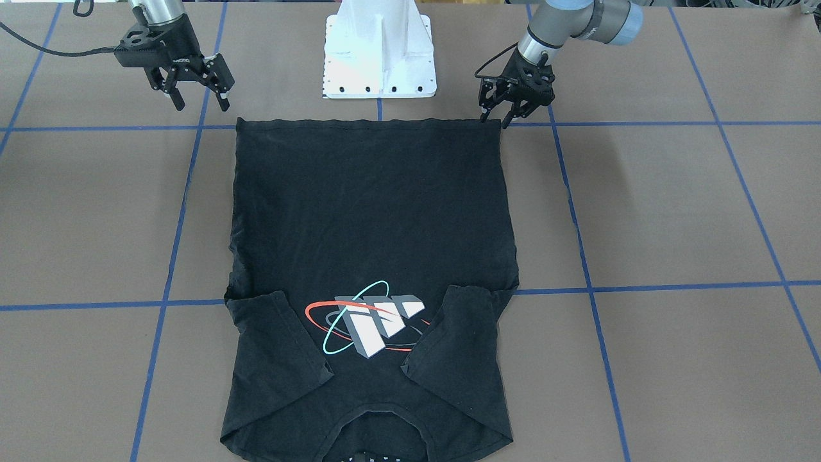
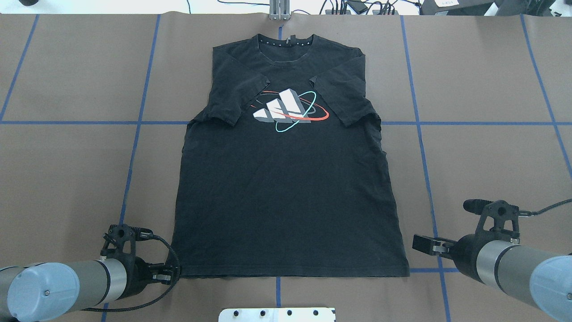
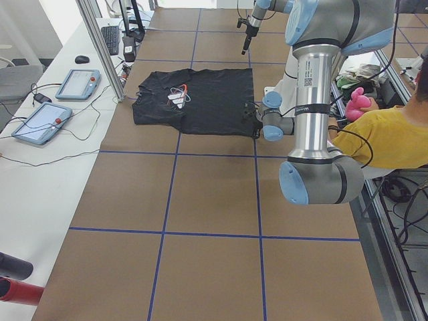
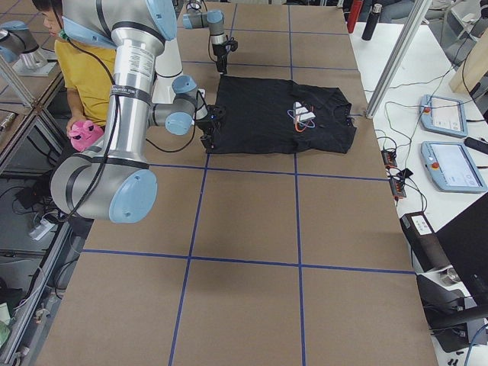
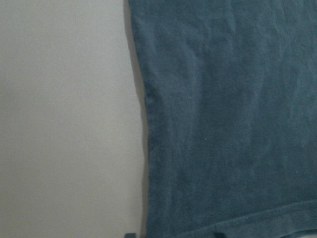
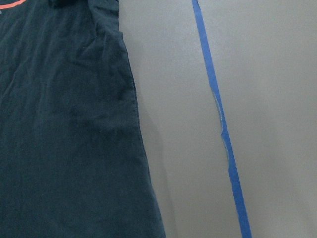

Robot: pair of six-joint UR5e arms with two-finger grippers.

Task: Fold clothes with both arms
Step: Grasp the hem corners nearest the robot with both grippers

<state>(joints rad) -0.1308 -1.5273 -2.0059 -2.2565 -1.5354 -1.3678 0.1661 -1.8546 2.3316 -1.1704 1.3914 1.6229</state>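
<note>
Left end effector is down low just off the pedestal base, on the robot's left side of it. Its fingers are a little apart and sit right at the corner of the hem. The wrist view shows the side edge of the cloth running between the tips, so I'd call it parted and not gripping anything yet. The right end effector is on the other side of the base, spread wide, holding nothing. It hangs above the surface, just beside its hem corner but not touching.

The black T-shirt lies flat, graphic up, directly in front of the base. The hem is on the side nearest the base and the collar is farthest from it. Both sleeves are already turned in over the chest.

Handling-wise, my guess is it's light, floppy jersey with no stiffness at all. Anything you lift will sag and drag whatever is left lying down. It shouldn't be slippery against the paper-looking surface, and there's nothing fragile about it.

I'd pinch both hem corners, the two nearest the base, and try to get both layers. Then lift them together at the same height and carry them away from the base toward the collar. If one side leads, the fold will probably go skewed or bunch up, and a shallow pinch might catch only the top layer.
</note>
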